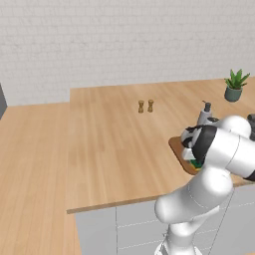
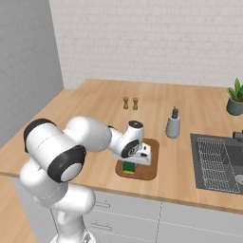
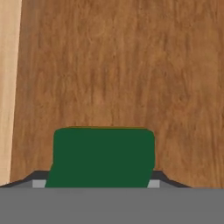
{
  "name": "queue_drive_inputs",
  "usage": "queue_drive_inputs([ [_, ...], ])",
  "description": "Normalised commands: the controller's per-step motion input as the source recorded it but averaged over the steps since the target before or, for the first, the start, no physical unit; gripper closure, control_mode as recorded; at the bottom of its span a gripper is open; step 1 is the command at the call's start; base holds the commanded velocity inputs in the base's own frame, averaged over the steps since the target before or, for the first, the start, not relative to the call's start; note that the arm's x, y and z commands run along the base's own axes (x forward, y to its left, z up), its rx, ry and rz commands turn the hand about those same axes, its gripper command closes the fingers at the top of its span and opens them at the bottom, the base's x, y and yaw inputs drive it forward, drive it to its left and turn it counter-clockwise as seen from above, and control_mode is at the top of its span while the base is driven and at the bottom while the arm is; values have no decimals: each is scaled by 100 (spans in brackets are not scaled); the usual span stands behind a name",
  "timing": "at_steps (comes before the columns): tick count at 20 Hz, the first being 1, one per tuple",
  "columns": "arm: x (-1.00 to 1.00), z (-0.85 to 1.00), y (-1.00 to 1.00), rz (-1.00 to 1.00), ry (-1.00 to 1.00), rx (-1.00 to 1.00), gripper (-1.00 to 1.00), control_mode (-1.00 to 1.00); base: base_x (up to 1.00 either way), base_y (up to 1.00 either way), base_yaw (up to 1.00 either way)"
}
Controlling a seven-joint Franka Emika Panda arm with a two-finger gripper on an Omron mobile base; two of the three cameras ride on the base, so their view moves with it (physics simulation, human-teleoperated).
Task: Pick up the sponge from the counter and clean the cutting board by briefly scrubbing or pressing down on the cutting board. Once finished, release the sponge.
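Lying sponge (image 3: pixel 103 155) crosswise on cutting board (image 3: pixel 131 65)

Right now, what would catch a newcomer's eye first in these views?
The big white arm bent low over the counter's front edge, its end effector down on the reddish-brown cutting board. Between its fingertips sits the green sponge, on the board. Beyond stand a soap dispenser and two small shakers.

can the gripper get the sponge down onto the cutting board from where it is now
Probably yes. The sponge sits between the jaws of the gripper, directly over the cutting board, and nothing lies on the board's surface beneath it.
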Motion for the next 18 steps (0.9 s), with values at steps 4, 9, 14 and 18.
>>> queue_drive_inputs([
  [4, 13, -15, 30, 0, -8, 0, 100, -100, 0, 0, 0],
  [9, -19, -21, 14, 0, -5, 2, 100, -100, 0, 0, 0],
  [14, -48, -29, 31, 0, -3, 3, 100, -100, 0, 0, 0],
  [18, -34, -18, 39, -4, 0, 2, 100, -100, 0, 0, 0],
])
